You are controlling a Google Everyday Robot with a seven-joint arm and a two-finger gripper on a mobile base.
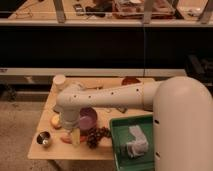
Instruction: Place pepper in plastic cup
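Note:
The red-orange pepper (pixel 65 139) lies on the wooden table (pixel 55 152) near its front left, between the metal cup and the grapes. My gripper (pixel 73 135) points straight down over the pepper's middle and covers part of it. It stands open and holds nothing. The cream plastic cup (pixel 59 81) stands upright at the table's back left corner, well behind the gripper. My white arm (pixel 115 97) reaches in from the right across the middle of the table.
A small shiny metal cup (pixel 44 140) stands at the front left. A yellow-orange fruit (pixel 55 121) sits left of the gripper. Right of the gripper are a purple bowl (pixel 88 119) and dark grapes (pixel 97 135). A green tray (pixel 120 145) with a white cloth (pixel 136 142) fills the front right.

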